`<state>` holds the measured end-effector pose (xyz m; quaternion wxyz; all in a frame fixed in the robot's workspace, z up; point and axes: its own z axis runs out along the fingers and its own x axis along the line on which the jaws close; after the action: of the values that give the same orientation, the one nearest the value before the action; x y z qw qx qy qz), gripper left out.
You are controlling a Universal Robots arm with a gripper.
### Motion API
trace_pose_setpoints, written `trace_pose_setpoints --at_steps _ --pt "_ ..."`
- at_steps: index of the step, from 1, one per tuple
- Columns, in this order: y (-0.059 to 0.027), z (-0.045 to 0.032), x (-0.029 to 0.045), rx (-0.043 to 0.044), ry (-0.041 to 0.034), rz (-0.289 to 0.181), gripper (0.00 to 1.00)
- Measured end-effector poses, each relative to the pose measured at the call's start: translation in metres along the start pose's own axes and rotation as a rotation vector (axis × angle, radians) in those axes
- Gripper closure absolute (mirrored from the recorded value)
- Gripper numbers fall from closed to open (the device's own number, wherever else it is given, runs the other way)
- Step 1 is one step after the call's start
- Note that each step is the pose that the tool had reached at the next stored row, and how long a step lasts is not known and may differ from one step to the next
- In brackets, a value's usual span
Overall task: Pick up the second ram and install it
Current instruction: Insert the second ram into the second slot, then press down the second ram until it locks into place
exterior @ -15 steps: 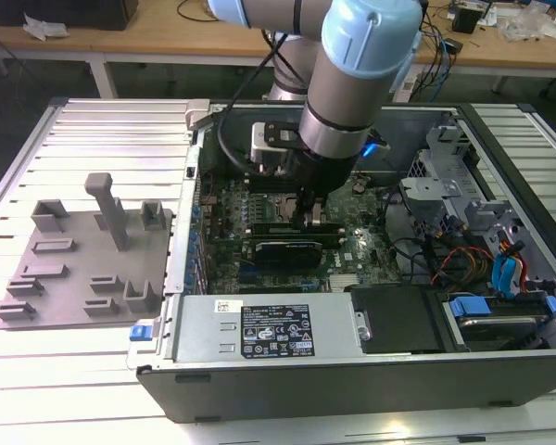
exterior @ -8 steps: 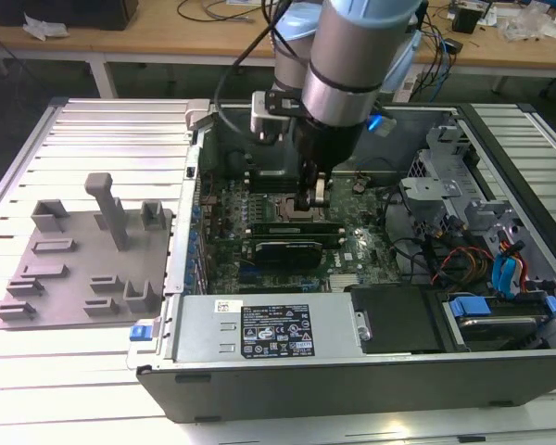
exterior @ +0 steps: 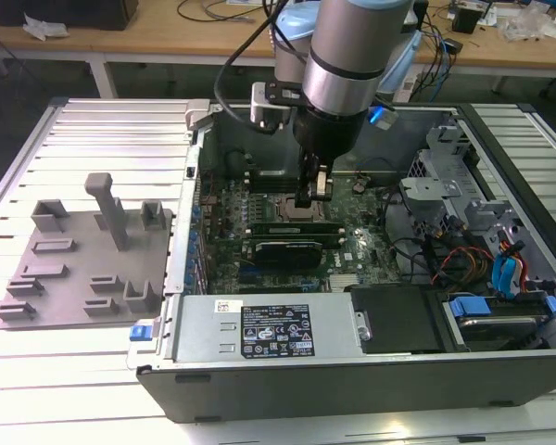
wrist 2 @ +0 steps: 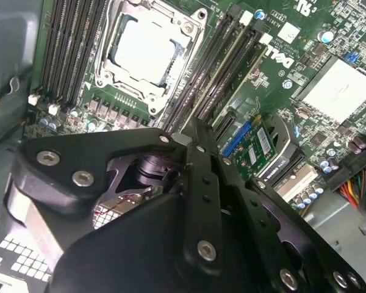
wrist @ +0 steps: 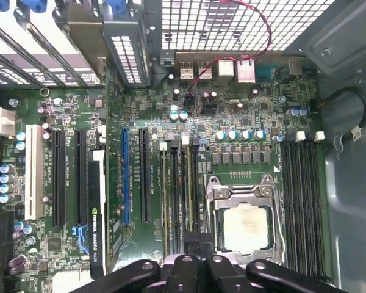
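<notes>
My gripper (exterior: 309,200) hangs inside the open computer case, just above the memory slots beside the CPU socket (exterior: 292,206). Its black fingers (wrist: 198,259) are shut against each other with nothing between them. Two narrow green sticks stand seated in the slots. The one nearer the socket, which I take for the second ram (wrist: 186,177), runs straight out from under my fingertips (wrist 2: 180,138) in both wrist views. The other stick (wrist: 165,183) sits two slots further from the socket. I cannot tell whether the fingertips touch the ram (wrist 2: 228,59).
The grey holder tray (exterior: 83,264) with upright blocks lies on the slatted table at the exterior view's left. A wider black card (exterior: 283,250) sits in the motherboard next to the slots. Drive cages and cables (exterior: 473,260) crowd the case's right side, and the power supply (exterior: 259,329) lines its front.
</notes>
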<state>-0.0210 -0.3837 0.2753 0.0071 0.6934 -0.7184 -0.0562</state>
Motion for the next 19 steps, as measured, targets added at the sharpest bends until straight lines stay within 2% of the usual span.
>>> trace_pose_setpoints --at_steps 7,10,11,13,14,15,17,19 --pt "-0.0008 -0.0003 -0.0001 0.0000 0.0002 0.000 0.92" --pt "-0.0159 -0.0008 -0.0006 -0.0018 0.0026 0.001 0.92" --pt "-0.0253 -0.0003 -0.0009 -0.0038 0.0034 0.001 0.92" --pt "-0.0347 0.0005 -0.0011 -0.0053 0.0048 0.001 0.92" --pt "-0.0457 0.0015 -0.0013 -0.0064 0.0056 0.001 0.92" --pt "-0.0508 0.0046 -0.0013 -0.0068 0.0055 0.001 0.92" --pt "-0.0533 0.0134 -0.0007 -0.0068 0.0056 0.002 0.92" --pt "-0.0536 0.0171 -0.0005 -0.0068 0.0054 0.002 0.92"
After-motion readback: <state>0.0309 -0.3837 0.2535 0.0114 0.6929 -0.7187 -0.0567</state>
